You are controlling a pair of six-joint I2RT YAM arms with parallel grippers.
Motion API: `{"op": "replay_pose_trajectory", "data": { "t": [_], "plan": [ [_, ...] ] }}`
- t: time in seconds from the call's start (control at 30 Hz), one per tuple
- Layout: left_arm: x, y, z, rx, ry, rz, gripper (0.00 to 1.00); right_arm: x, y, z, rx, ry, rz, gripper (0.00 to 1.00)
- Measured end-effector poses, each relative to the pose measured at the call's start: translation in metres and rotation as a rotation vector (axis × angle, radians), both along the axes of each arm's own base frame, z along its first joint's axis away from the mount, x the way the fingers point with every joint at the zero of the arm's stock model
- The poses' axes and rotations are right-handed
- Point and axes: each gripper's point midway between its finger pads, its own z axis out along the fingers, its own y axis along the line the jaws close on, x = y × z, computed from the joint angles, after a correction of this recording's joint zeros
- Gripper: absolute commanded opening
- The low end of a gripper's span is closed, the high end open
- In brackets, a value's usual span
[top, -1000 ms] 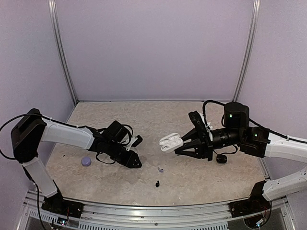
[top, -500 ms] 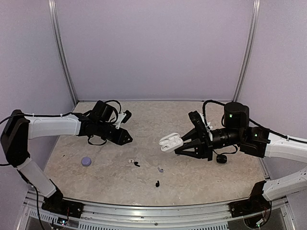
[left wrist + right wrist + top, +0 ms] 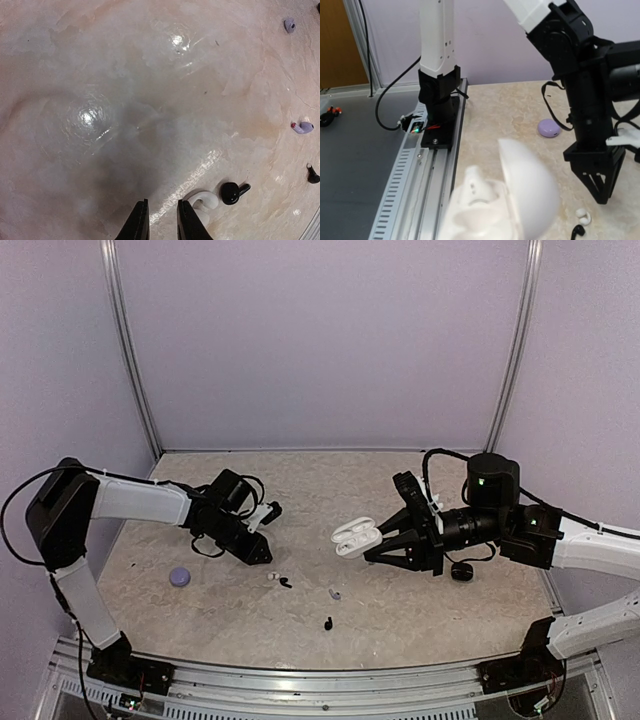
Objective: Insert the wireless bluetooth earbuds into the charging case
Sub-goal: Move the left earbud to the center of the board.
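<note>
My right gripper (image 3: 380, 540) is shut on the open white charging case (image 3: 356, 537), holding it above the table with its lid up. The case (image 3: 490, 210) fills the bottom of the right wrist view, blurred. A white earbud (image 3: 205, 202) lies on the table just right of my left gripper (image 3: 161, 212), which is narrowly open with nothing between its fingers. A black earbud (image 3: 231, 192) lies beside the white one. Farther right lie a lavender earbud (image 3: 302, 127), another black earbud (image 3: 312, 175) and a second lavender earbud (image 3: 289, 24). From above, my left gripper (image 3: 262, 553) hovers just up-left of the white earbud (image 3: 271, 577).
A closed lavender case (image 3: 180, 577) sits near the left edge. A black case (image 3: 461, 573) lies under the right arm. The metal rail (image 3: 300, 695) runs along the near edge, and purple walls enclose the table.
The left arm swung from over the earbuds back toward the far left, then came forward again beside the white earbud, its jaws narrowing. The right arm and case stayed still.
</note>
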Motion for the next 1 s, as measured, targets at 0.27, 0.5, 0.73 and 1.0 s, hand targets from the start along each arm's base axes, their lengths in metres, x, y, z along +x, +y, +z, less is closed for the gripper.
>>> {"op": "replay_pose_trajectory", "data": {
  "t": [0.27,0.5,0.73,1.0],
  "plan": [
    [-0.013,-0.006,-0.021,0.034,0.043,-0.049,0.21,0.000,0.000,0.000,0.000,0.000,0.000,0.00],
    [-0.018,-0.012,-0.022,0.039,0.039,-0.073,0.22,0.001,0.000,0.000,-0.001,-0.001,-0.004,0.00],
    [-0.029,-0.019,-0.021,0.042,0.038,-0.103,0.25,0.001,-0.001,0.001,0.001,-0.004,-0.007,0.00],
    [-0.043,-0.023,-0.020,0.024,0.064,-0.134,0.28,0.000,-0.001,0.003,0.005,-0.007,-0.007,0.00]
  ]
}}
